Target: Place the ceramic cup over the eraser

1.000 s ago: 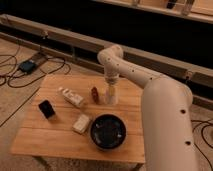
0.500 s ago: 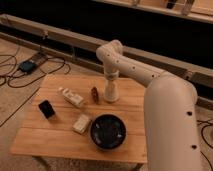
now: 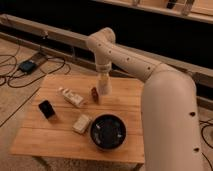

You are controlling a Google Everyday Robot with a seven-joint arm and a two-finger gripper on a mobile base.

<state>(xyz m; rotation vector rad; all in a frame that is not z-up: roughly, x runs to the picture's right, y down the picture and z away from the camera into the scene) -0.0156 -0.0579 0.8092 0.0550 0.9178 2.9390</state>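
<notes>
The cream-white ceramic cup [image 3: 104, 88] hangs from my gripper [image 3: 103, 79], which is shut on its top. It is held just above the back middle of the wooden table [image 3: 55, 142]. The eraser [image 3: 46, 108], a small black block, lies on the table's left side, well to the left of the cup and nearer the front. My white arm reaches in from the right, over the table's right end.
A small brown object [image 3: 94, 94] stands just left of the cup. A long white bar [image 3: 71, 96] lies left of it. A pale block [image 3: 81, 123] and a wide black bowl [image 3: 107, 132] sit near the front. Cables and a box [image 3: 27, 65] lie on the floor at left.
My gripper has lifted the cup off the table and moved it a little to the left. The other objects have not moved.
</notes>
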